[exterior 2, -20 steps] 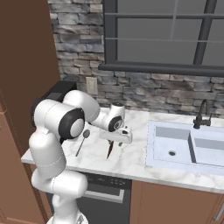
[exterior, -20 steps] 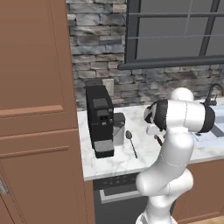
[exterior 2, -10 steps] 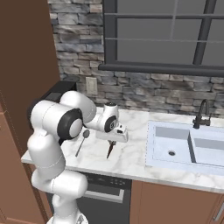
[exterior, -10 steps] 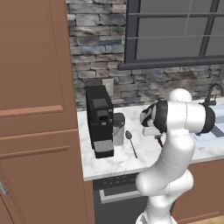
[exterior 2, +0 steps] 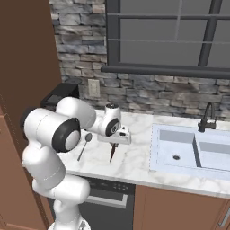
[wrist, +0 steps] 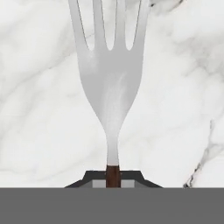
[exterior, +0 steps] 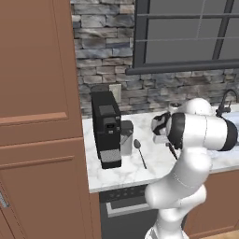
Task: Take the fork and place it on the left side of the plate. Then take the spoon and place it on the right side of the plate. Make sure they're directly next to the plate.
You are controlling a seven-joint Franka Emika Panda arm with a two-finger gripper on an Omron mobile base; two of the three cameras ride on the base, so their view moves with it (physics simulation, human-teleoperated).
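Hand view: my hand (wrist: 113, 177) is clamped tight on the fork (wrist: 109, 78) at its dark handle, silver tines running ahead over the marble worktop (wrist: 39, 122). Right base view adds the fork's handle (exterior 2: 112, 152) sloping down beneath the hand (exterior 2: 117, 140), with the spoon (exterior 2: 84, 144) just beyond it. Left base view shows the black coffee machine (exterior: 106, 128) past the spoon (exterior: 139, 151).

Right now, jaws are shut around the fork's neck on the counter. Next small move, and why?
Probably a short straight lift. In the hand view the gripper is shut on the fork where the silver neck meets the dark handle, tines pointing away over the marble counter. The right base view shows the fork low at the counter, spoon lying nearby. Clearing the surface first should avoid dragging.
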